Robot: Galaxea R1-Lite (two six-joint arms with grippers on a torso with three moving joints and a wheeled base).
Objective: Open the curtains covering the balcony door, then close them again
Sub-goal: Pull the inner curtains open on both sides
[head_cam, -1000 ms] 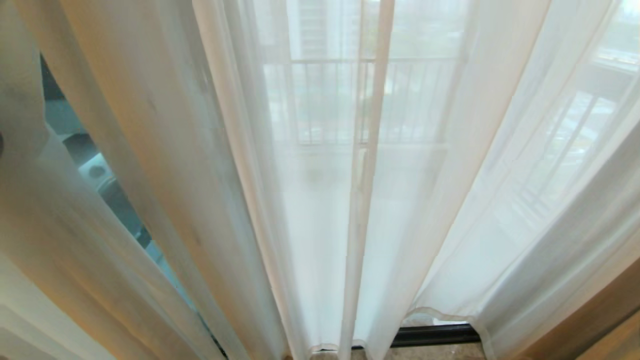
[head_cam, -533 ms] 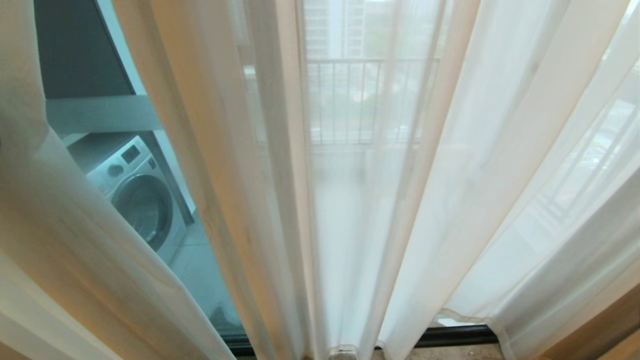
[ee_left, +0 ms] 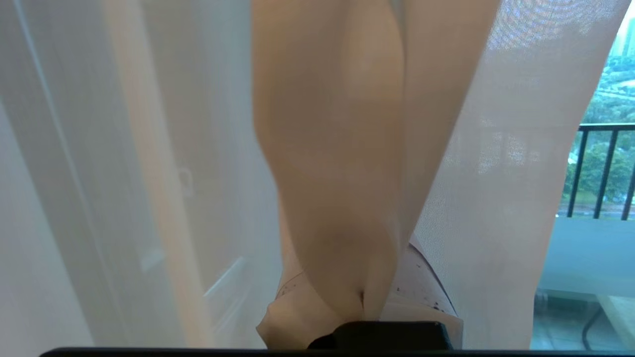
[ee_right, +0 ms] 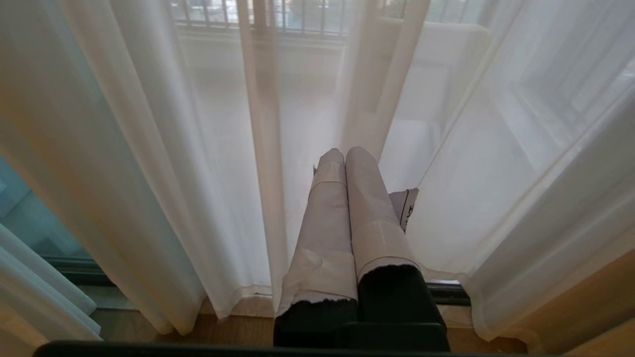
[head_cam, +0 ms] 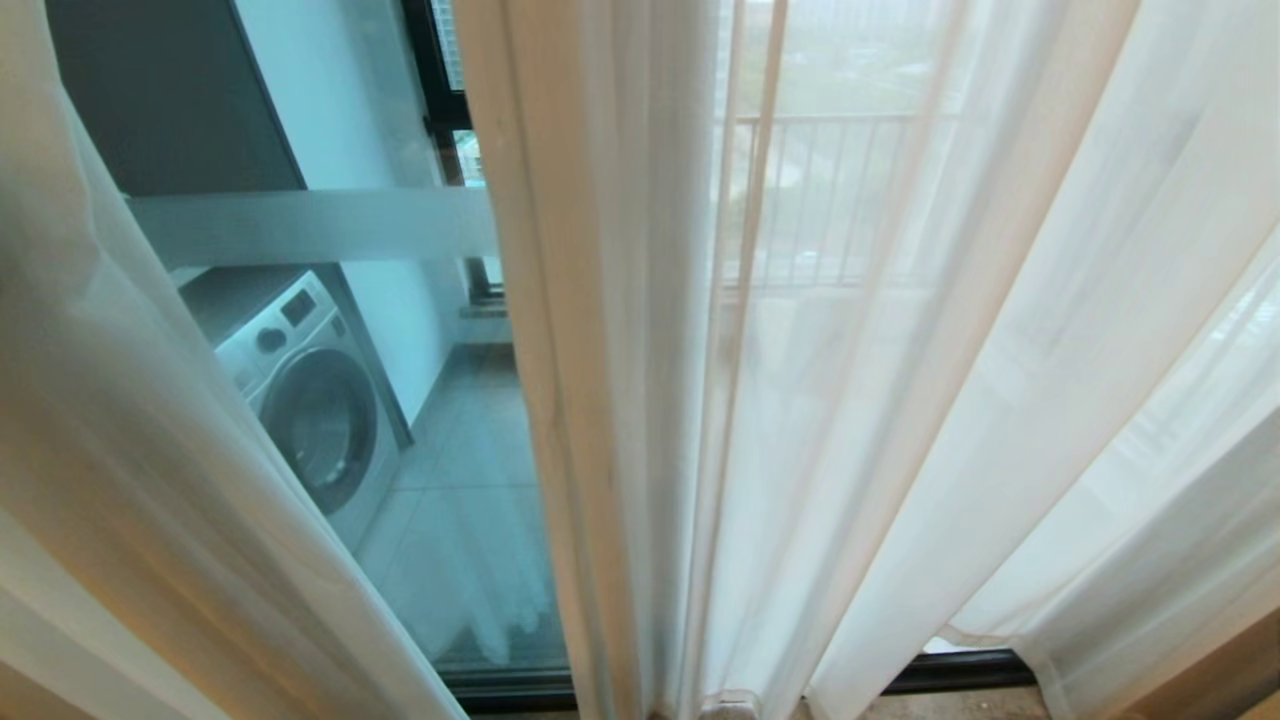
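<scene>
- Sheer white translucent floor-length curtains hang parted; a gap on the left of the head view exposes the dark-framed sliding glass balcony door with its frosted white horizontal band.
- Through the glass: a silver front-loading washing machine on the tiled balcony floor.
- Left gripper: closed, clamping a bunched fold of curtain fabric, as the left wrist view shows.
- Right gripper: tape-wrapped fingers pressed together, holding nothing, pointing at the hanging curtain near its hem.
</scene>
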